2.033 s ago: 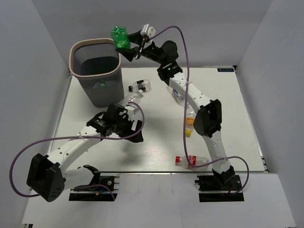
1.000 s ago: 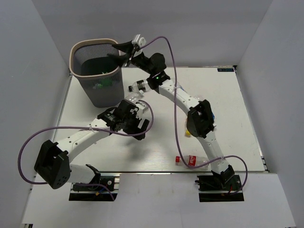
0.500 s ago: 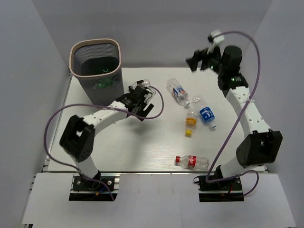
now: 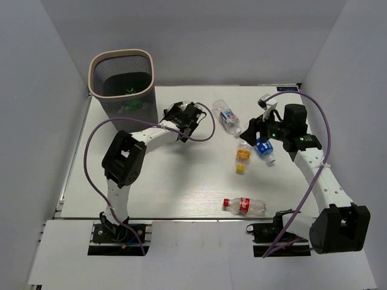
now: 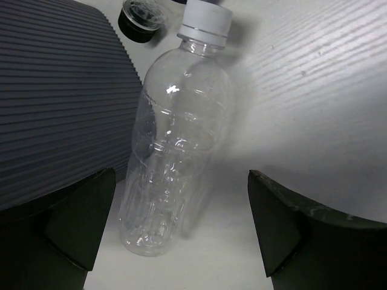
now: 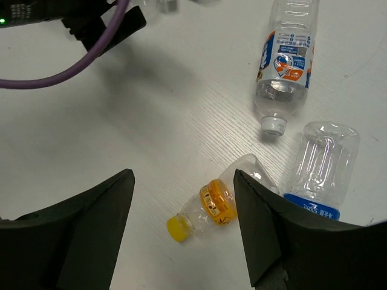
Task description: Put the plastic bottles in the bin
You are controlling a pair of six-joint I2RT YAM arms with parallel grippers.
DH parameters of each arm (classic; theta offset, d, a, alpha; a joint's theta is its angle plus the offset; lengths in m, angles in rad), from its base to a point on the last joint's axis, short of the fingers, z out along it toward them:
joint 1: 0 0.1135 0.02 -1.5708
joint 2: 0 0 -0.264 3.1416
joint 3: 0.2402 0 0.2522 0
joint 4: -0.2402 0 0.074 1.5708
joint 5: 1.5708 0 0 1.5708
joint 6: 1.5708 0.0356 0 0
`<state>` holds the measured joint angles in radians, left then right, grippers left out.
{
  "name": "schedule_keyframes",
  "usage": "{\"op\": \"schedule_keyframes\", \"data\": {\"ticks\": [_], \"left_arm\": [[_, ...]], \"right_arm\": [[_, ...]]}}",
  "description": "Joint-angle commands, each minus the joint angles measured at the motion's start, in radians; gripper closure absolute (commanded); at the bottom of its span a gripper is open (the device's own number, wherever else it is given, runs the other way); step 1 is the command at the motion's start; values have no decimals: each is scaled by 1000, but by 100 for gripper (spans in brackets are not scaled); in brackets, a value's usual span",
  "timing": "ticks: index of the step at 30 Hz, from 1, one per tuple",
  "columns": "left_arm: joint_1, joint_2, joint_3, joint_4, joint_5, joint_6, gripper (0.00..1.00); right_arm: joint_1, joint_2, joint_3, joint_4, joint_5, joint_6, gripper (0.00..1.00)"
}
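Note:
The dark mesh bin stands at the far left, with something green inside it. My left gripper is open and empty just right of the bin. In the left wrist view it straddles a clear bottle with a white cap that lies against the bin wall. My right gripper is open and empty, hovering over an orange-labelled bottle with a yellow cap, which also shows in the top view. In the right wrist view the gripper has a finger on either side of it.
A bottle with a blue and orange label and one with a blue label lie near the right gripper. A red-labelled bottle lies near the front edge. A black cap shows beyond the clear bottle.
My right gripper let the green bottle go over the bin, swung right and came down over the orange bottle. My left gripper moved up to the clear bottle beside the bin.

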<state>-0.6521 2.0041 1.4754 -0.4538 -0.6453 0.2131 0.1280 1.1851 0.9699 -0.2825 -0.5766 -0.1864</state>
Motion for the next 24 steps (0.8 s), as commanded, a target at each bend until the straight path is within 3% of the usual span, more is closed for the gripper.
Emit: {"op": "schedule_keyframes", "data": {"ticks": [1,19,24], "left_arm": [[5,21,51,23,-85,6,0],[78,154,111,84,-174,28,0],[97,165,111,72,-61,28,0]], "right_arm": [[-17,-35,-31,-17,-48,-25,28],[-56,-124,-126,-49,-94,24,26],[-56,-128,-137,-35,-103,41,26]]}}
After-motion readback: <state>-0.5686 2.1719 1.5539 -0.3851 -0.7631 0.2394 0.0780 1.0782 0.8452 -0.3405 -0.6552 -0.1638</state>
